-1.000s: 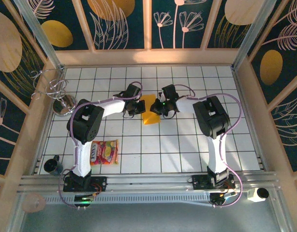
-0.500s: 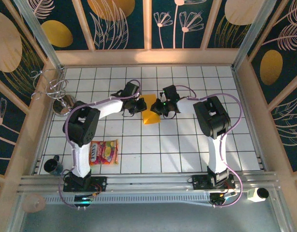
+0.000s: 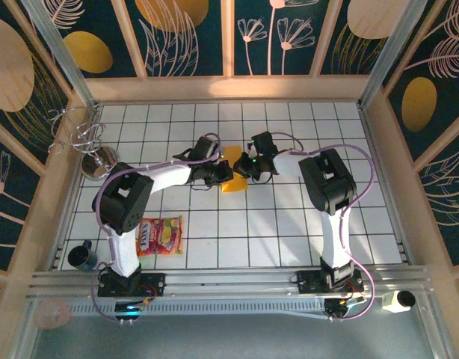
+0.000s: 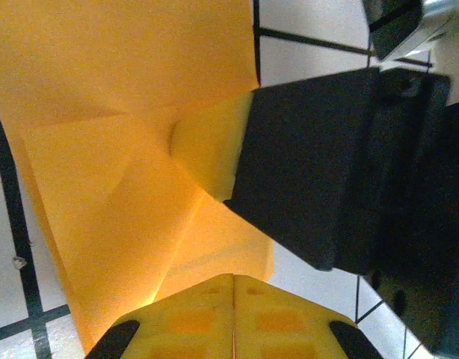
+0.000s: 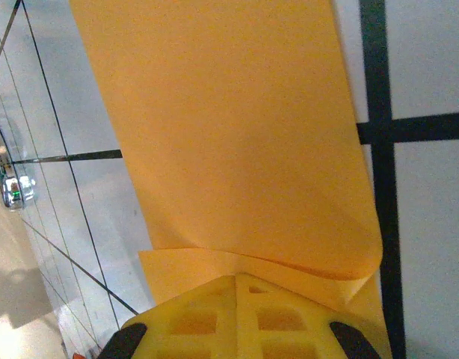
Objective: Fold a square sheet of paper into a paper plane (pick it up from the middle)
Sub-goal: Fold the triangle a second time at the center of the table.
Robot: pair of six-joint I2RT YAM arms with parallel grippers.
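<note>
Orange-yellow creased, part-folded paper (image 4: 125,187) lies below closed left end effector (image 4: 234,299) and touches closed right end effector (image 5: 237,299).

Orange-yellow paper (image 3: 232,184), white black-gridded table (image 3: 289,224), red-yellow packet (image 3: 161,236)

The left arm (image 3: 164,176) and right arm (image 3: 330,224) are white with black joints and looping lilac cables (image 3: 371,182).
</note>
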